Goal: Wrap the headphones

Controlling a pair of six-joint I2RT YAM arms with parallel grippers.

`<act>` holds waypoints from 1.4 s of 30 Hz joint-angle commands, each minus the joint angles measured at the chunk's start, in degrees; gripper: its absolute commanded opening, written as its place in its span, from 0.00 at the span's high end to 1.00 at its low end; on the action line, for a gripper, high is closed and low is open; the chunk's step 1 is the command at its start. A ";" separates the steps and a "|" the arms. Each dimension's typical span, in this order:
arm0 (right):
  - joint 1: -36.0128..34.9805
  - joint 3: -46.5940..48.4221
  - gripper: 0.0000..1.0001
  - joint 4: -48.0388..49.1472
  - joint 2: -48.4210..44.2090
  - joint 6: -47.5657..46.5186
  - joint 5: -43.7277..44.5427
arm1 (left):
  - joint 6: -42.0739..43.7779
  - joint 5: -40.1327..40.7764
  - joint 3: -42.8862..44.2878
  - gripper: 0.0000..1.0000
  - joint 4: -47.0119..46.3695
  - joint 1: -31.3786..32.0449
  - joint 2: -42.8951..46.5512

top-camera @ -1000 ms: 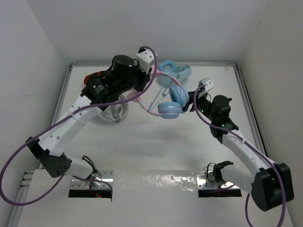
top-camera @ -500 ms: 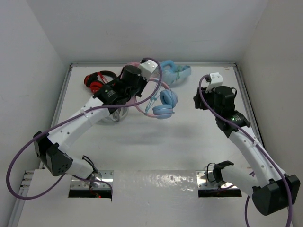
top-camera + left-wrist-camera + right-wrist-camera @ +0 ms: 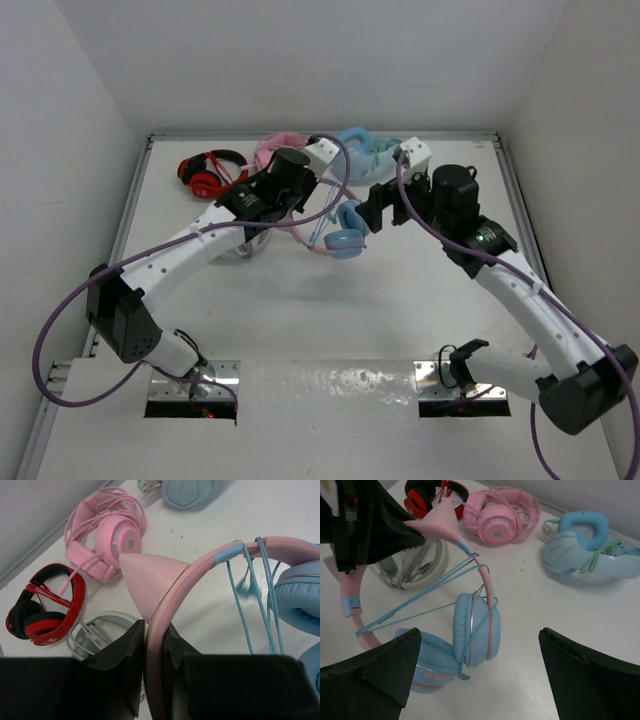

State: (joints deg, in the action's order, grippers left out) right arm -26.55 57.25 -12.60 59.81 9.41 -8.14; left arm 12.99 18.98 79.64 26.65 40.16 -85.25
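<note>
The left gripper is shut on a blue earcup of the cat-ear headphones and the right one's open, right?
No: the left gripper is shut on the pink headband, not an earcup, as the left wrist view shows. The right gripper is open.

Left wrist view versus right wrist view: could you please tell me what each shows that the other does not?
Left wrist only: nothing major. Right wrist only: the open right gripper, fingers wide apart. Both: the left gripper shut on the headphones at the pink headband, the teal cable, red headphones, all-pink pair.
</note>
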 commanded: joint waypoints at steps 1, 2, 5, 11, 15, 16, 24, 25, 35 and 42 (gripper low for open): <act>-0.79 3.56 0.01 -1.37 5.66 -0.19 -3.28 | -2.53 -0.70 1.14 1.00 -6.88 -0.08 1.49; -0.79 3.57 0.01 -0.85 6.62 0.52 -3.98 | -2.62 -0.70 1.05 1.00 -7.05 -0.08 1.49; -1.31 3.48 0.01 2.93 10.14 3.41 -5.39 | -2.62 -0.79 0.61 1.00 -7.85 -0.08 1.23; -2.28 4.88 0.01 3.72 16.90 4.21 -1.62 | -3.06 -1.14 0.08 1.00 -9.34 -0.08 0.62; -2.37 4.45 0.02 3.02 19.99 3.95 -0.13 | -2.80 -1.05 0.08 1.00 -10.39 -0.08 0.18; -2.37 4.01 0.05 3.11 20.95 3.86 1.71 | -2.45 -1.14 0.17 1.00 -10.66 -0.08 0.17; -2.46 2.86 1.00 5.22 23.95 6.93 8.75 | -1.57 -1.49 0.08 1.00 -11.36 -0.08 -0.70; -2.37 3.30 1.00 4.52 23.95 7.03 9.80 | -1.13 -1.58 -0.01 1.00 -11.27 -0.08 -1.14; -2.28 4.71 1.00 -3.75 21.93 5.71 16.05 | -1.30 -5.00 1.31 0.23 -6.18 -0.08 -3.87; 1.22 0.41 1.00 -5.24 20.08 7.55 15.88 | -2.36 -6.15 3.51 0.04 -3.37 -0.08 -1.59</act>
State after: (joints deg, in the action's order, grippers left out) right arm -27.62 58.74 -18.74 82.63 15.16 7.38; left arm 11.62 14.06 80.03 23.81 40.12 -89.67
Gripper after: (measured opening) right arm 0.468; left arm 0.959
